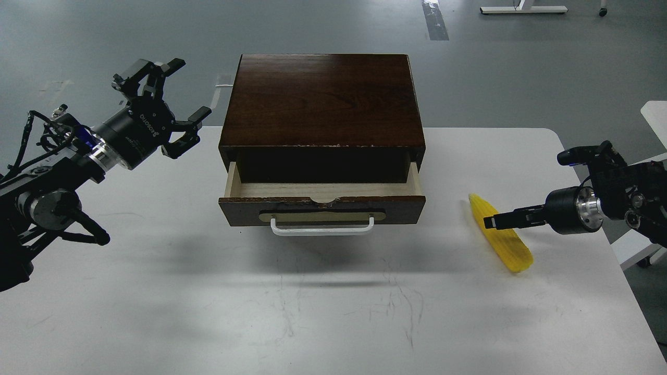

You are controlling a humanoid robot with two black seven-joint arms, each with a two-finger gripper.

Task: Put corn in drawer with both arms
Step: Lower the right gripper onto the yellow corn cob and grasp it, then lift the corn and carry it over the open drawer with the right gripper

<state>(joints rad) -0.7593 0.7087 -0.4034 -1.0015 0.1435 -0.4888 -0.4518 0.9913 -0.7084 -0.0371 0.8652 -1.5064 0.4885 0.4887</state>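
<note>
Right of drawer [321, 202]: yellow ridged tapered corn [501, 244].

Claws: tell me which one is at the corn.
The right claw: its tip overlaps the corn lying right of the drawer. The left claw hangs spread open, left of the cabinet.

Drawer [321, 191] stands pulled out. Corn [501, 235] lies right of it, right gripper [491, 221] at its middle; grip unconfirmed.
</note>
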